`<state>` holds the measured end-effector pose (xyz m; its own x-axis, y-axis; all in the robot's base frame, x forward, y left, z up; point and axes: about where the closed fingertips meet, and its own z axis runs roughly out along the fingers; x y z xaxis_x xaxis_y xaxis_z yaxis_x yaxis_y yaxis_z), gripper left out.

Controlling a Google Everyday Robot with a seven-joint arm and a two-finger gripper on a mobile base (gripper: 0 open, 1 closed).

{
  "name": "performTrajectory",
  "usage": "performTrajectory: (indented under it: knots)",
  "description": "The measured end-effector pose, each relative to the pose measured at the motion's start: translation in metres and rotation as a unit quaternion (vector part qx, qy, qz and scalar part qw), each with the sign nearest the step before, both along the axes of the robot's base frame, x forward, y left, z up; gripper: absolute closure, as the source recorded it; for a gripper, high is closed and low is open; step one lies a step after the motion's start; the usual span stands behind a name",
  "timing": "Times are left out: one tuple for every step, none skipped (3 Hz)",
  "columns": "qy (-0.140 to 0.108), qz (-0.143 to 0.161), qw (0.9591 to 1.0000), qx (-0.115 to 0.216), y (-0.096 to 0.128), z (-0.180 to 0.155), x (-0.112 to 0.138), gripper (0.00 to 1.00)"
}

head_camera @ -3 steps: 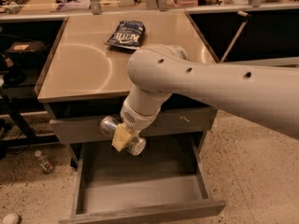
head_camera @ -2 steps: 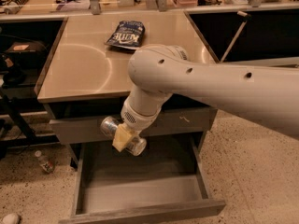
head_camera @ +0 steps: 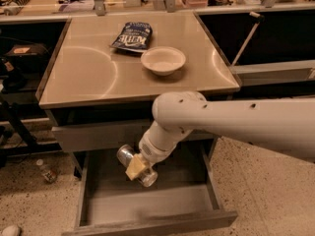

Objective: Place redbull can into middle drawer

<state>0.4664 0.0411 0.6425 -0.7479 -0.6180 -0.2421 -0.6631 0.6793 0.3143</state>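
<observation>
While the thick white arm point(head_camera: 236, 124) reaches in from the right edge of the frame and bends down toward the lower middle, it covers part of the cabinet front below the counter point(head_camera: 88, 77). That counter fills the upper middle of the frame, a broad, smooth tan surface. Beneath it sits a shut grey drawer front point(head_camera: 93, 135), and below that the middle drawer point(head_camera: 147, 208) stands pulled out toward the bottom edge, its grey floor bare.

On the far part of the counter lies a dark blue chip bag point(head_camera: 132, 36), and just to its lower right rests a shallow pale bowl point(head_camera: 163, 60), close to the bag's corner.

At the arm's tip, in the lower middle, the claw point(head_camera: 138, 167) is clenched around the redbull can point(head_camera: 126, 155). The can lies tilted, one shiny end pointing to the upper left and the other to the lower right, held over the rear part of the open drawer; whether it touches the floor cannot be told.

A small bottle point(head_camera: 47, 171) lies on the speckled floor at the lower left.
</observation>
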Motion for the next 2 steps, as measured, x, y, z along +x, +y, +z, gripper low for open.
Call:
performTrajectory:
  knots:
    - [0.024,-0.062,0.9975,0.022,-0.0102,-0.0546,0.0067,1.0]
    - [0.024,-0.062,0.9975,0.023,-0.0102,-0.0547,0.0067,1.0]
